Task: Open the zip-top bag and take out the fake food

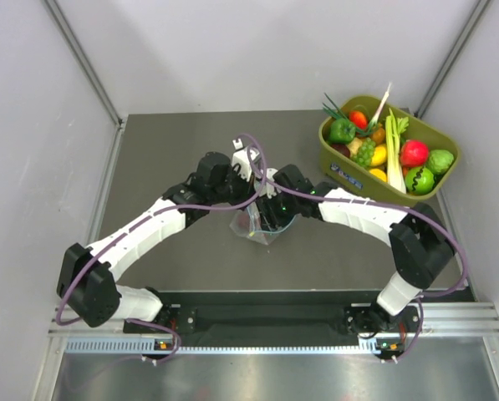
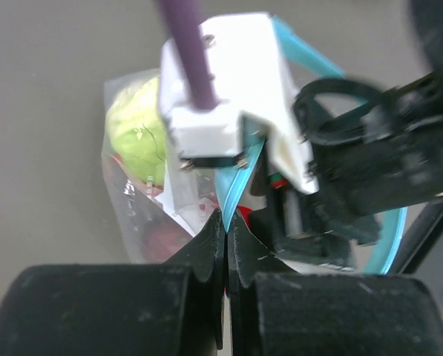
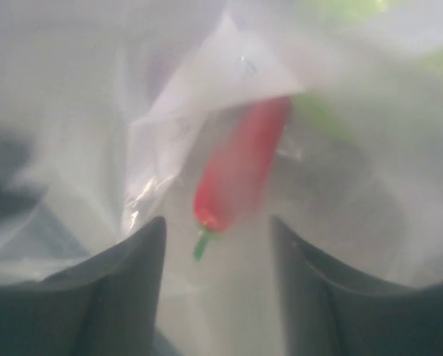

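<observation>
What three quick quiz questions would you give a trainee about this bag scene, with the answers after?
1. True or false: the left gripper is shut on the teal strip of the zip-top bag.
2. Which toy lies just ahead of the right gripper, whose jaws stand apart? A cabbage, B red chili, C lemon.
3. Fill in: the olive tub sits at the table's far ___ corner.
Key: 1 true; 2 B; 3 right.
</observation>
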`<state>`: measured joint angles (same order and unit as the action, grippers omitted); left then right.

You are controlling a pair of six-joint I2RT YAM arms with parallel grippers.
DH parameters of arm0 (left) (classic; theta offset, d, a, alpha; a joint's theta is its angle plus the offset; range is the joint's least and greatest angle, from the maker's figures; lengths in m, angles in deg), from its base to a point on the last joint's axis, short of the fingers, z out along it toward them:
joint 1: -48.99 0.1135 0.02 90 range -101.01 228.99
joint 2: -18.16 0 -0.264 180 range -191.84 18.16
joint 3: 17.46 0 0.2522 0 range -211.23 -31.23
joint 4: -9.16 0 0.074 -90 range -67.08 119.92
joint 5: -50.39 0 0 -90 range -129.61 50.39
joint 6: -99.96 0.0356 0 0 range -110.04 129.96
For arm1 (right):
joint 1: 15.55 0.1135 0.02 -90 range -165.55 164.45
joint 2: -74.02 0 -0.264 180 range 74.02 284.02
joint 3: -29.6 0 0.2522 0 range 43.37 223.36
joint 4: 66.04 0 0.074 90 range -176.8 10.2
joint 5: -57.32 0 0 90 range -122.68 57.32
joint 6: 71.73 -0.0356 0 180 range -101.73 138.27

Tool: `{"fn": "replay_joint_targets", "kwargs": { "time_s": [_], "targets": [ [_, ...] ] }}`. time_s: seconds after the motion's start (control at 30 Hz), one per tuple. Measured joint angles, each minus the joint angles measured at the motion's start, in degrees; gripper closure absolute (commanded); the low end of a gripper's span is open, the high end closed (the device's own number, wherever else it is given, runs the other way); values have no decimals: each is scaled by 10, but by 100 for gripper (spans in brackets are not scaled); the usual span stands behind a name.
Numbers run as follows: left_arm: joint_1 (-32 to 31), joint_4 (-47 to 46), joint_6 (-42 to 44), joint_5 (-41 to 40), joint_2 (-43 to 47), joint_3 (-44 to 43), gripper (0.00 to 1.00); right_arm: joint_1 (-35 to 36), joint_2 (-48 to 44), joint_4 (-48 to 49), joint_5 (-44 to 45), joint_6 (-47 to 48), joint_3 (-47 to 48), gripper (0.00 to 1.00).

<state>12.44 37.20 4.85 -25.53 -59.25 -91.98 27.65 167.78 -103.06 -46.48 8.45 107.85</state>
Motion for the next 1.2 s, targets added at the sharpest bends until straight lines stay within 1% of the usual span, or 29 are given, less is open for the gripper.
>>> {"fn": "replay_joint_targets", "kwargs": {
  "time_s": [0.13, 0.27, 0.43, 0.5, 0.6, 0.77, 0.83, 0.97, 1.0, 1.07, 1.2],
  "targets": [
    [-8, 14, -10, -11, 0, 0, 100, 13, 4, 40, 13, -28, -29, 41],
    [-13, 17, -27, -15, 0, 0, 100, 25, 10, 98, 31, -66, -68, 42],
    [-16, 15, -50, -13, 0, 22, 100, 37, 34, 162, 53, -103, -103, 45],
    [-16, 15, -54, -12, 0, 31, 100, 40, 45, 182, 64, -113, -113, 49],
    [-16, 12, -55, -12, 2, 35, 100, 42, 53, 208, 81, -125, -117, 52],
    [-16, 12, -55, -8, 7, 35, 100, 44, 52, 234, 106, -132, -127, 53],
    [-17, 11, -55, -4, 7, 35, 100, 44, 47, 239, 116, -132, -133, 58],
    [-17, 5, -55, 2, 7, 35, 100, 44, 45, 242, 129, -131, -135, 76],
    [-17, 5, -55, 2, 7, 35, 100, 44, 45, 241, 131, -129, -135, 81],
    [-18, 5, -54, 2, 7, 35, 100, 44, 45, 241, 132, -127, -135, 87],
    [-18, 5, -48, 0, 8, 35, 100, 44, 33, 223, 133, -117, -134, 92]
  ]
}}
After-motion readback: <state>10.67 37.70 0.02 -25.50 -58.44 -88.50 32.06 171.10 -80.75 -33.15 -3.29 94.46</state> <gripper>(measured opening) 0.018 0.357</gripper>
